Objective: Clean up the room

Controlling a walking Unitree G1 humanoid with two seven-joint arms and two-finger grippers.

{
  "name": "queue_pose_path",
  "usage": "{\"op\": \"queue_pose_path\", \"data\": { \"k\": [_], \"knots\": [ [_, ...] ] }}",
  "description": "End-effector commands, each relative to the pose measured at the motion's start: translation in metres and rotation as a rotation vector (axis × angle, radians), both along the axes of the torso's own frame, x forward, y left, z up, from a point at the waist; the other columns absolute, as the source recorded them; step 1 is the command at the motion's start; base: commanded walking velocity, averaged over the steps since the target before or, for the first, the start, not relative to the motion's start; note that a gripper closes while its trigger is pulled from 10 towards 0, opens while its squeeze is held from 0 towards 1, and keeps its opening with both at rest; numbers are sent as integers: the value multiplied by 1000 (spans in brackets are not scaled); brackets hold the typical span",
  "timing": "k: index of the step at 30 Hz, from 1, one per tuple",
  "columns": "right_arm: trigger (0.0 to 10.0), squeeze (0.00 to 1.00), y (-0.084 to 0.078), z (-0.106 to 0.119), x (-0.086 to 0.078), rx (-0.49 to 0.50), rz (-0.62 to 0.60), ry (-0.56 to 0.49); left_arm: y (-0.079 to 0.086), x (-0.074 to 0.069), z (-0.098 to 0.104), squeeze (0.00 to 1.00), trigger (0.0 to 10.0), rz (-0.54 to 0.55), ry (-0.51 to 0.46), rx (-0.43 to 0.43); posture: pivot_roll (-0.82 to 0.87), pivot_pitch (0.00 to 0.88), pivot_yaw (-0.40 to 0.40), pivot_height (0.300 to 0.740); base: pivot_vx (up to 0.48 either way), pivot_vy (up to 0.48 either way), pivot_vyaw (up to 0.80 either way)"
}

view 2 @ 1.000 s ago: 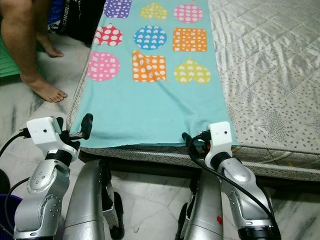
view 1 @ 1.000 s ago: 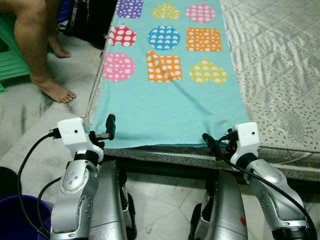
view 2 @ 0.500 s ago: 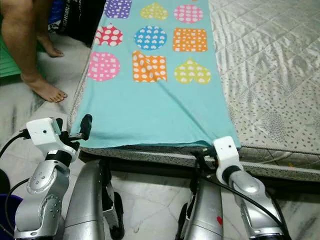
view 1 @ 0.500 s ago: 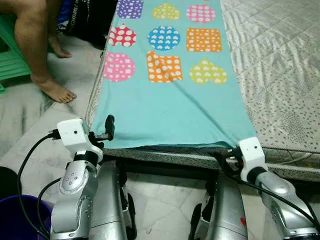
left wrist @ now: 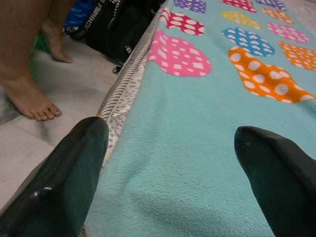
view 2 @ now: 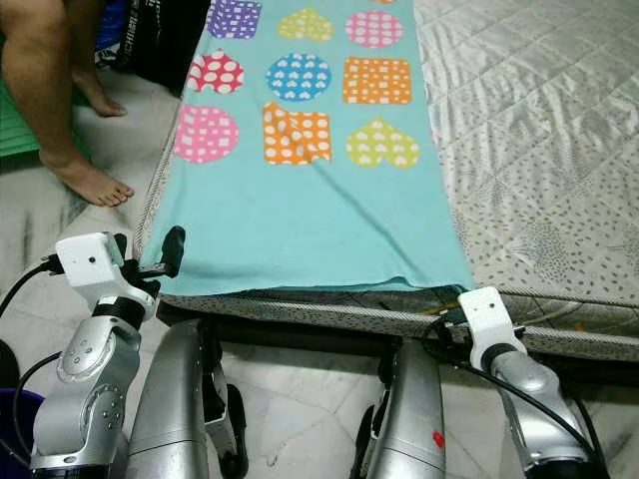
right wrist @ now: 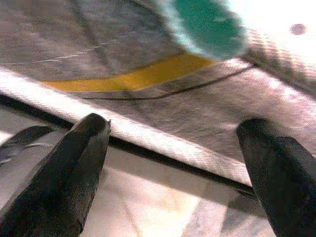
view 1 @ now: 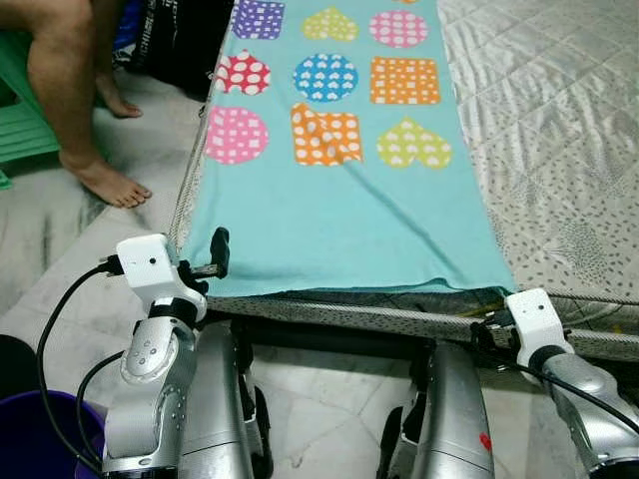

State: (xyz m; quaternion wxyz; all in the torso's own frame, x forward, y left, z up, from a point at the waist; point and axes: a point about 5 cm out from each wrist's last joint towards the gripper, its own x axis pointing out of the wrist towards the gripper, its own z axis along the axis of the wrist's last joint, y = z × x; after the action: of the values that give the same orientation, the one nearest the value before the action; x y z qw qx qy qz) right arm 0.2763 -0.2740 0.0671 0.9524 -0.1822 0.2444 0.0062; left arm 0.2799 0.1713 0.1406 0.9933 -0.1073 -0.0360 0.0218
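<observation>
I count, far left: one person's bare leg (view 1: 62, 90) and two feet on the floor. One left gripper (view 1: 218, 254), fingers spread, at the near left corner of one teal blanket (view 1: 329, 220) spread along the mattress (view 1: 559, 150); at least twelve patterned shapes counted on it. One right gripper (right wrist: 173, 163), fingers apart and holding nothing, below the mattress edge near the blanket's right corner.

Person's bare legs (view 1: 75, 110) on marble floor (view 1: 60, 249), black bag (view 1: 185, 45) behind, purple bucket (view 1: 40, 439) nearby
</observation>
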Motion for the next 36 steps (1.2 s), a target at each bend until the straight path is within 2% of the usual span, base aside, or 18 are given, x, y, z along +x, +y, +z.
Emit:
{"op": "queue_pose_path", "data": {
  "k": [1,9,12,16,18,20,22,23,24,27,30,36],
  "knots": [
    [10000,1000,-18,4,-1,-49,-84,-28,5,-1,-4,0,10000,19,9,10,62,206,6,518,0,0,0],
    [10000,1000,-32,17,10,-144,-162,-115,5,3,-1,0,10000,15,-3,13,65,190,10,518,0,0,0],
    [10000,929,-40,28,16,-198,-208,-174,6,4,-1,0,10000,18,-7,16,67,185,10,518,0,0,0],
    [10000,929,-46,36,20,-217,-229,-216,6,4,-1,0,10000,20,-9,16,67,184,11,518,0,0,0],
    [10000,925,-47,39,21,-203,-232,-239,6,4,-1,0,10000,20,-10,16,67,182,11,518,0,0,0],
    [10000,925,-43,46,23,-130,-219,-310,6,4,-2,0,10000,19,-9,16,66,183,11,518,0,0,0],
    [10000,918,-40,48,23,-89,-212,-336,6,4,-3,0,10000,19,-8,16,66,183,11,518,0,0,0],
    [10000,863,-33,52,22,-39,-189,-373,6,3,-3,0,10000,18,-6,16,61,187,12,518,0,0,0],
    [10000,863,-33,52,22,-39,-189,-373,6,3,-3,0,10000,18,-6,16,61,187,12,518,0,0,0],
    [10000,820,-22,64,21,64,-179,-457,5,3,-3,0,10000,15,-6,13,55,192,14,518,0,0,0],
    [10000,808,-12,82,20,107,-169,-545,4,3,-4,0,10000,9,-4,12,47,196,14,518,0,0,0],
    [10000,808,-12,101,18,132,-194,-627,4,2,-4,0,10000,5,-2,9,37,202,18,518,0,0,0]
  ]
}}
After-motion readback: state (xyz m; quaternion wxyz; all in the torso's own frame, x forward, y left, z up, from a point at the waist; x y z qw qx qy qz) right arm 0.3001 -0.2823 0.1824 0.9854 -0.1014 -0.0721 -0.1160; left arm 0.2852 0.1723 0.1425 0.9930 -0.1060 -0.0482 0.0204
